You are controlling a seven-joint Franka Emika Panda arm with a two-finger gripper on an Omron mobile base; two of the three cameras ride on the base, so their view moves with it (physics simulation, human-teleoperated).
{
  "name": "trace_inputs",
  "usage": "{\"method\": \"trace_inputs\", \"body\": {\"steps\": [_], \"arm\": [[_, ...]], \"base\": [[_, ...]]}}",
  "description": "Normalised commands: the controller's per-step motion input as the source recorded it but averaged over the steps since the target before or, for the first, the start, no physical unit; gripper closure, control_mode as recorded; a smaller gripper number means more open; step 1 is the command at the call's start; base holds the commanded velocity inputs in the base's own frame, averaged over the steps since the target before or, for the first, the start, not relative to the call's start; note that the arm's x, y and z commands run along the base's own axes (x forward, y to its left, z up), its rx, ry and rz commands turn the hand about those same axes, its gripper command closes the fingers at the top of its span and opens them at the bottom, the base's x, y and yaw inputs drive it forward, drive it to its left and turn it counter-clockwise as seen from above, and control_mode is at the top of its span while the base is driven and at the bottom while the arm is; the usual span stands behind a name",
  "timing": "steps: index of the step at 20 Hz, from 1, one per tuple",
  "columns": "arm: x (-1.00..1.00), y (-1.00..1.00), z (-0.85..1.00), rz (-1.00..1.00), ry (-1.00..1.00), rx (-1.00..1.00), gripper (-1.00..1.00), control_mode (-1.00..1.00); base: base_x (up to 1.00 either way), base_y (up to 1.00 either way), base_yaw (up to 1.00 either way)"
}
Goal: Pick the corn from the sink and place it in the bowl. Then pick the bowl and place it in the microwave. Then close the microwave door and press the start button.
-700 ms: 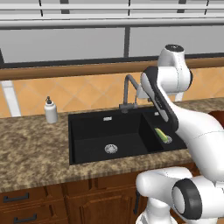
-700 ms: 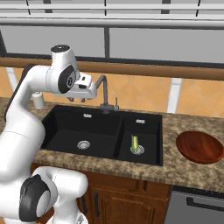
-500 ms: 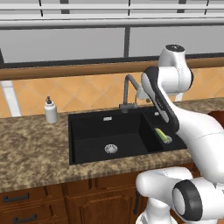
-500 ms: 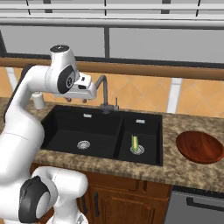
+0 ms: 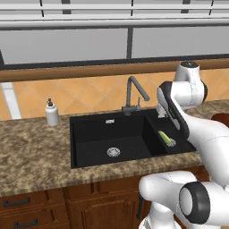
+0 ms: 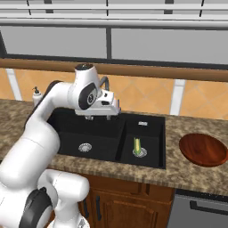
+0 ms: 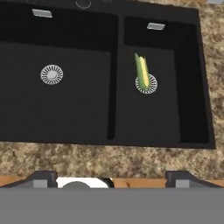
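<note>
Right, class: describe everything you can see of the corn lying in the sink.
The corn is a small yellow cob with green husk along its edges, tapering to a green tip. It lies flat on the floor of the smaller, right-hand basin of the black sink, one end resting over that basin's round silver drain, its tip pointing toward the back wall. Nothing else touches it; the gripper is well above it.

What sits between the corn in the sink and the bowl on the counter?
Right base view: past the corn come only the sink basin's right wall and bare speckled counter before the bowl.
</note>
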Motion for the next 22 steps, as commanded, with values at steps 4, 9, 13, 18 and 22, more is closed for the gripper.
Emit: {"method": "trace_inputs", "body": {"steps": [4,9,13,18,22], "arm": [[0.3,-1.0,-0.3,-0.01,0.19,0.02,-1.0,-1.0],[0.44,-0.69,-0.34,0.0,0.19,0.06,-1.0,-1.0],[0.17,-0.34,-0.36,-0.01,0.15,0.02,-1.0,-1.0],[0.22,0.0,-0.32,-0.03,0.17,0.0,-1.0,-1.0],[0.25,0.0,-0.52,-0.01,0.03,0.0,-1.0,-1.0]], "base": [[0.0,0.0,0.0],[0.0,0.0,0.0],[0.0,0.0,0.0],[0.0,0.0,0.0],[0.0,0.0,0.0]]}}
